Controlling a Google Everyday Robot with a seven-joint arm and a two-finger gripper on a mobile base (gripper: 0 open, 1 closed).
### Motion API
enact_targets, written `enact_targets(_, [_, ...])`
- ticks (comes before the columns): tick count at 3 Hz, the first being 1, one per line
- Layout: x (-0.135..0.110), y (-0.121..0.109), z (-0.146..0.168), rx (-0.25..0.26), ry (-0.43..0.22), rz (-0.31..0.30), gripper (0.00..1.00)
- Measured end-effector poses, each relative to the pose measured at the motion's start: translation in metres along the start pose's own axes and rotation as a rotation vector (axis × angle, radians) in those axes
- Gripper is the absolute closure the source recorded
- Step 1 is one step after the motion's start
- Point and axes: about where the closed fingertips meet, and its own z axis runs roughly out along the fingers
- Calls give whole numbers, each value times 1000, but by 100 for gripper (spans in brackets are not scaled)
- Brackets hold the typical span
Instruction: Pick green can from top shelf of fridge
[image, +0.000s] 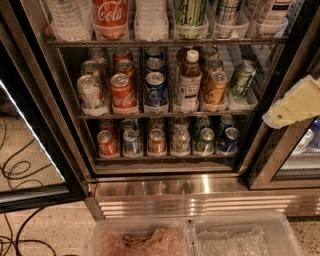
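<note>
The fridge (175, 192) stands open so its shelves can be reached; the green can (189, 14) sits upright in a clear tray (192, 34) on the uppermost shelf in view, while the tool (295, 104) hangs at the right edge, well apart from it, whether apart or together I cannot tell.

end effector (294, 106) cropped rt, fridge (165, 190) top cropped

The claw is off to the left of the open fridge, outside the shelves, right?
No. The camera view shows the claw off to the right of the fridge, in front of its right door frame, not the left. It is outside the shelves, as you said.
</note>
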Motion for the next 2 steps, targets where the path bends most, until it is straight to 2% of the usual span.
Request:
enact_targets(1, [-23,-14,-20,101,-158,134,0])
enact_targets(2, [-38,-22,-34,132,-263,229,0])
